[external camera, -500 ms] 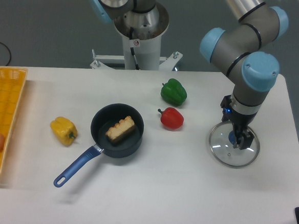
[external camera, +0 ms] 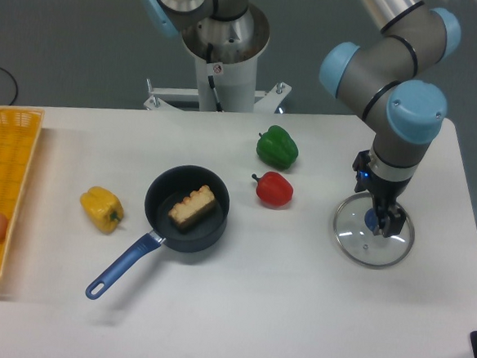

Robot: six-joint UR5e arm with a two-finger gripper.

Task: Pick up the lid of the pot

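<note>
Camera view: one glass pot lid point(external camera: 356, 246) with blue knob point(external camera: 371, 220), on the right of the white worktop point(external camera: 229, 318); claw point(external camera: 377, 194) spread, above the lid. One black frying pan point(external camera: 164, 184), blue-handled, containing a brown block point(external camera: 192, 207). Peppers: yellow pepper point(external camera: 101, 209) left of pan; red pepper point(external camera: 274, 190) and green pepper point(external camera: 277, 147) between pan and lid.

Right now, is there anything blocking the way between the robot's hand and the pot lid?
Nothing visible is in the way: the open hand is well above the pot lid and its blue knob. The red pepper lies off to the picture's left, outside that gap.
</note>
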